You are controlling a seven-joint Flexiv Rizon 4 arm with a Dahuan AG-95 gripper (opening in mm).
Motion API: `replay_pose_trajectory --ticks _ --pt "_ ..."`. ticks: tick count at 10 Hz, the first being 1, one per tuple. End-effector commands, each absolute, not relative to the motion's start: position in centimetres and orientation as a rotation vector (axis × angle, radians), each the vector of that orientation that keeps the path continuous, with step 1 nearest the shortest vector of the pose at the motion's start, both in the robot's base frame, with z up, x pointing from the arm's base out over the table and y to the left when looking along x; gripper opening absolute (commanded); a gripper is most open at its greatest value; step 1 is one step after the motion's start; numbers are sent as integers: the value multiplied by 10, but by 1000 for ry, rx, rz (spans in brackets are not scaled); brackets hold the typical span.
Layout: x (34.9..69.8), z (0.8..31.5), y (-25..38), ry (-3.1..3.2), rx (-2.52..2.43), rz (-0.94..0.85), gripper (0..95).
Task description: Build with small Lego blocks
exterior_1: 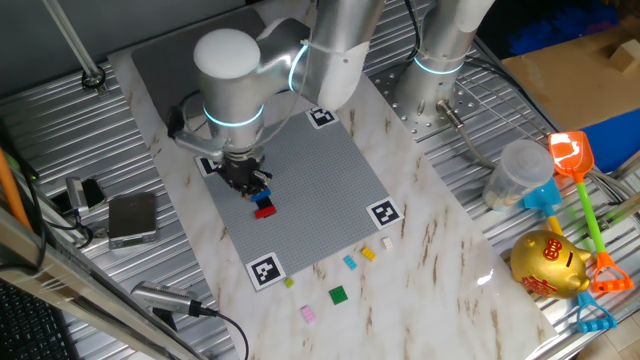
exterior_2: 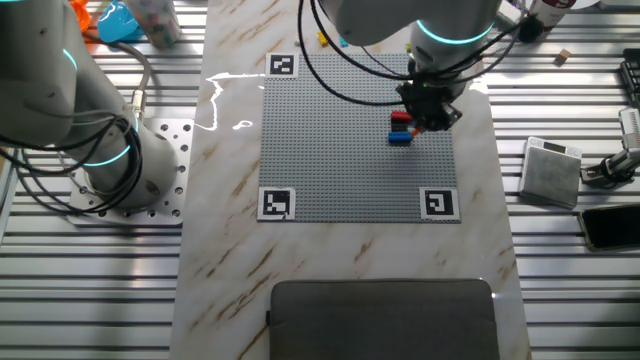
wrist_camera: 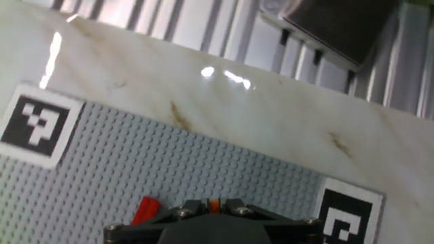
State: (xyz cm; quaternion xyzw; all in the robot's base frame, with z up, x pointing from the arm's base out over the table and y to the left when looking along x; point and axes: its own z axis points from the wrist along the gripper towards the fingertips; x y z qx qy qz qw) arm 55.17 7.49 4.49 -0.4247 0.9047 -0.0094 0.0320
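Note:
My gripper (exterior_1: pixel 247 180) hovers low over the left part of the grey baseplate (exterior_1: pixel 310 150), shut on a small orange brick (wrist_camera: pixel 213 205) that shows between the fingers in the hand view. A blue brick (exterior_1: pixel 262 197) and a red brick (exterior_1: pixel 265 211) sit on the plate just in front of the fingers. The other fixed view shows the gripper (exterior_2: pixel 425 112) beside the red brick (exterior_2: pixel 400 117) and the blue brick (exterior_2: pixel 400 138). The red brick (wrist_camera: pixel 144 211) lies left of the fingers in the hand view. Loose bricks lie on the marble: light blue (exterior_1: pixel 350 262), yellow (exterior_1: pixel 368 254), green (exterior_1: pixel 339 294), pink (exterior_1: pixel 309 314).
A grey box (exterior_1: pixel 132 218) sits left of the plate. A gold piggy bank (exterior_1: pixel 550 265), an orange toy shovel (exterior_1: pixel 570 155) and a plastic cup (exterior_1: pixel 515 172) are at the right. A second arm's base (exterior_1: pixel 430 90) stands behind, and a dark mat (exterior_2: pixel 380 320) lies beyond the plate.

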Motion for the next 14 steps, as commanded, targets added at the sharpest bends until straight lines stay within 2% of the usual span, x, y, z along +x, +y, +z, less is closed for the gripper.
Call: replay_pose_trajectory --ticks 1,7,14 --pt "547 45 73 2276 -2136 -219 0" --pt "528 37 70 2261 -2083 -151 0" --pt "526 39 77 2294 -2023 -134 0"
